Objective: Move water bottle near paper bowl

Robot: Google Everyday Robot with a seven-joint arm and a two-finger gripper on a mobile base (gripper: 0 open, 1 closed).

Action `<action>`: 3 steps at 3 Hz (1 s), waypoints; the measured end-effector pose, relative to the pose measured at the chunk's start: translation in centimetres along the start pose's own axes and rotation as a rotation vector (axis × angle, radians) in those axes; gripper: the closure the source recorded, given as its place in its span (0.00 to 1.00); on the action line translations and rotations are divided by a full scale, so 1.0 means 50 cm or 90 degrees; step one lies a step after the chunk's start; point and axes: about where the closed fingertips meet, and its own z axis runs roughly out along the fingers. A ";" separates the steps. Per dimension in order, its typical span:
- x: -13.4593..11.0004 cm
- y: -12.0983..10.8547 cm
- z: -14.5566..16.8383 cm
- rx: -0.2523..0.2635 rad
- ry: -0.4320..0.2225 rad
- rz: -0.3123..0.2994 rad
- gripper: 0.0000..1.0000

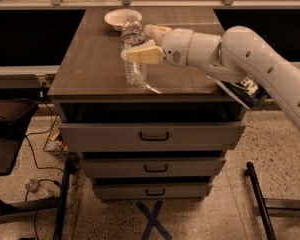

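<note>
The water bottle [133,69] is clear and ribbed with a white cap. It stands upright on the brown table top [90,64], left of centre. The paper bowl [119,18] is off-white and shallow, at the table's back edge just behind the bottle. My gripper [136,44] reaches in from the right on a white arm and is open. One pale finger [142,55] crosses in front of the bottle's upper body, the other [155,31] is behind it. The bottle stands between them.
A dark snack bag [246,90] lies at the table's right front corner, partly under my arm. The table is a drawer cabinet [152,134] with three drawers. A dark chair [10,129] and floor cables are at the left. A shelf runs behind the table.
</note>
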 end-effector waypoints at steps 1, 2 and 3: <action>-0.011 0.005 0.027 -0.021 0.013 -0.013 0.44; -0.012 0.008 0.031 -0.023 0.012 -0.013 0.67; -0.013 0.012 0.036 -0.026 0.012 -0.013 0.90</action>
